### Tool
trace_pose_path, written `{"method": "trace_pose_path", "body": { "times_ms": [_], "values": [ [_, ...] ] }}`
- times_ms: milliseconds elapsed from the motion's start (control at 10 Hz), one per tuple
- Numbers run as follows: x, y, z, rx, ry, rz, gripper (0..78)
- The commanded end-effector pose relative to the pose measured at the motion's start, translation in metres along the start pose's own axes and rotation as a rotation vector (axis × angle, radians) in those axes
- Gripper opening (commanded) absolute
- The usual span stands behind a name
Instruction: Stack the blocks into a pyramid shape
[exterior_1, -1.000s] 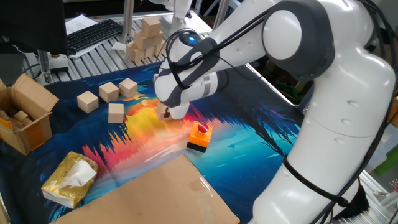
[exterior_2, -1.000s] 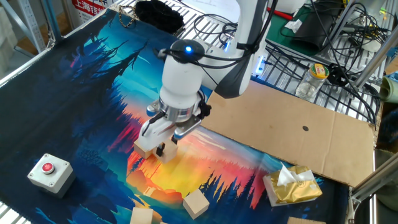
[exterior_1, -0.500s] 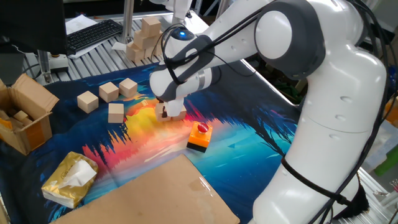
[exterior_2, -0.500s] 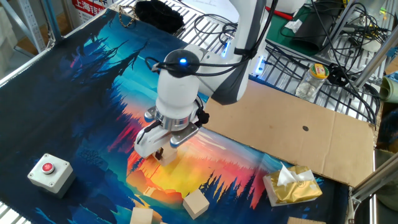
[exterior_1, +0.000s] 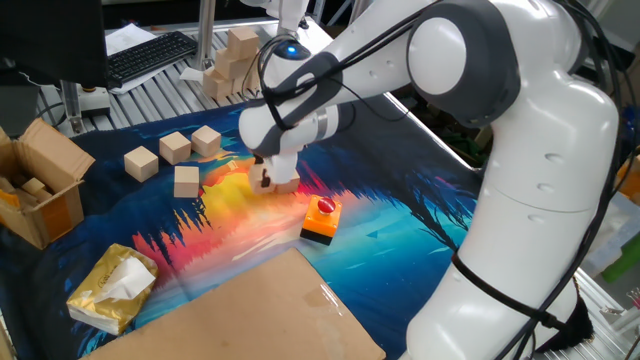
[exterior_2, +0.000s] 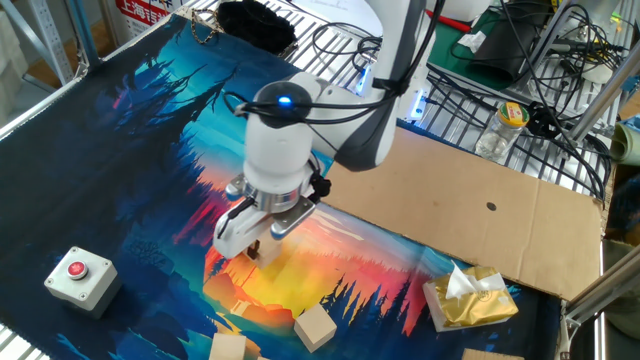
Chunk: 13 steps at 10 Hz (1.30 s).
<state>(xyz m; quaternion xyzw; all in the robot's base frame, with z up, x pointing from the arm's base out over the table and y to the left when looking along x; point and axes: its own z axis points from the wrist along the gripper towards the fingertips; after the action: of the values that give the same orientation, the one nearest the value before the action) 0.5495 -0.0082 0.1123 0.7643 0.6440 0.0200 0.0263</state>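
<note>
So, block count first: in one fixed view you've got four loose blocks sitting on the surface (exterior_1: 420, 215) left of the arm. One (exterior_1: 141, 162) is furthest left, one (exterior_1: 175, 148) and one (exterior_1: 207, 140) are next to it in a rough row, and one (exterior_1: 186, 181) sits a bit in front of those. A fifth block (exterior_1: 283, 172) looks to be at the pincer (exterior_1: 268, 180), with a pale tan face poking out beside the dark fingertips. Your sixth one I can't find; the arm covers a lot of the mat.

From the other fixed view only two blocks show at the bottom edge, one (exterior_2: 314, 327) fully visible and one (exterior_2: 228, 348) cut off by the frame. The pincer (exterior_2: 256, 246) there hangs low over the orange part of the mat.

Direction-wise they're cubes, so no real long axis. The loose ones all sit flat, each turned at a slightly different angle.

Whether the pincer is actually clamped on that block or just next to it, I can't tell; the white hand partly hides the fingers.

Other stuff, one each: an orange-and-black button box (exterior_1: 321, 220), a cardboard box (exterior_1: 40, 190), a crumpled yellow packet (exterior_1: 112, 287), a flat cardboard sheet (exterior_1: 260, 315), and a grey button box (exterior_2: 80, 276) in the other view. A pile of wooden blocks (exterior_1: 232, 62) sits off the mat at the back.
</note>
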Motion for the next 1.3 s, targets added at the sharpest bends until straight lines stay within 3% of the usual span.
{"method": "trace_pose_path", "body": {
  "times_ms": [100,600,1300],
  "values": [
    [-0.005,0.006,0.004,0.006,0.010,-0.048,1.1],
    [-0.007,0.005,0.010,0.038,0.018,-0.089,1.1],
    [-0.015,0.001,0.020,0.038,0.034,-0.127,1.1]
  ]
}}
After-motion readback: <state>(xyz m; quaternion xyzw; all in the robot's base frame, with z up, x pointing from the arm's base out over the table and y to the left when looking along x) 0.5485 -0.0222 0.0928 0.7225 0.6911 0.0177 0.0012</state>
